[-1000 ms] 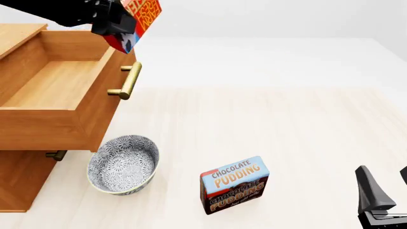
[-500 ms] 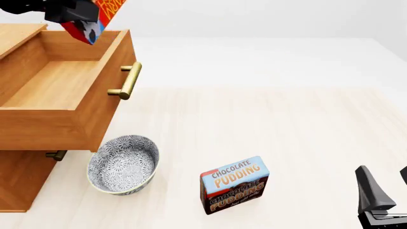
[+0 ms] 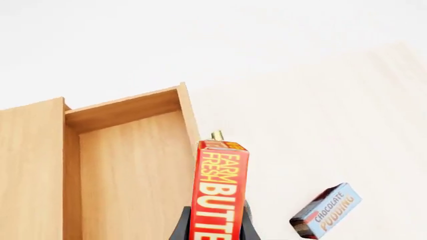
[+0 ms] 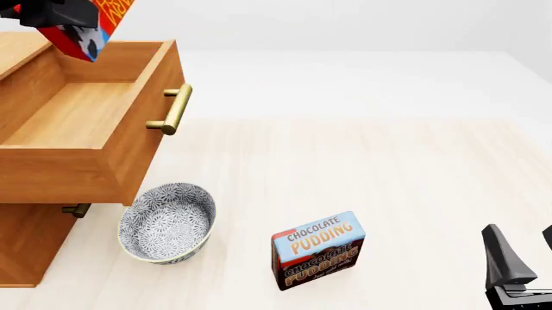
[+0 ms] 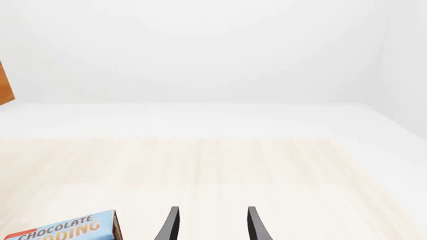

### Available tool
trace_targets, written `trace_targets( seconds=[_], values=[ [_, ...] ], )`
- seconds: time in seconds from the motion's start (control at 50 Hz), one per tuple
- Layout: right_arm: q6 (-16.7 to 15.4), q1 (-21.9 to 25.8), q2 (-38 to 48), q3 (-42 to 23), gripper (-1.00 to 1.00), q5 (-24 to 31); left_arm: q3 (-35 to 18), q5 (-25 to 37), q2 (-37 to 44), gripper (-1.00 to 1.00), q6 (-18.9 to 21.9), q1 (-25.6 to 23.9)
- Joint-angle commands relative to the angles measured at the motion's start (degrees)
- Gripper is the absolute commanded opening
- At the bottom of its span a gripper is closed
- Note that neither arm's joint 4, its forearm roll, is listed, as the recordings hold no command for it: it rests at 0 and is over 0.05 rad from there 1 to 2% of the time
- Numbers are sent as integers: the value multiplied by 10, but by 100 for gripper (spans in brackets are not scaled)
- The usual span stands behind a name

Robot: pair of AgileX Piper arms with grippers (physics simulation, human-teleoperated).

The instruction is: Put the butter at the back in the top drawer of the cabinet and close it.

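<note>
Front view: the left gripper (image 4: 64,19), clamping the butter (image 4: 93,29), has shifted leftward above the pulled-out top drawer (image 4: 86,123).
Left wrist view: butter (image 3: 217,192) upright between fingers.
Right wrist view: right gripper (image 5: 211,225) spread, empty, unmoved.

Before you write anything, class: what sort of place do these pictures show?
Probably a simulated tabletop test scene, not a real kitchen: a wooden cabinet, a patterned bowl and a pudding box on a pale table, against blank white surroundings.

Butter (image 3: 217,195) red, yellow lettering; cabinet (image 4: 35,239) light-brown; bowl (image 4: 165,223) blue-white patterned; pudding box (image 4: 318,249) blue-brown.
</note>
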Motion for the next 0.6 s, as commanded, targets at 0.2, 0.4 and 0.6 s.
trace_targets(
  seconds=[0.2,0.4,0.6],
  values=[
    [0,0,0,0,100,0,34,2,-33,-100,-12,43],
    [0,0,0,0,100,0,40,1,-21,-100,-25,50],
    [0,0,0,0,100,0,49,-4,-9,-100,-31,61]
  ],
)
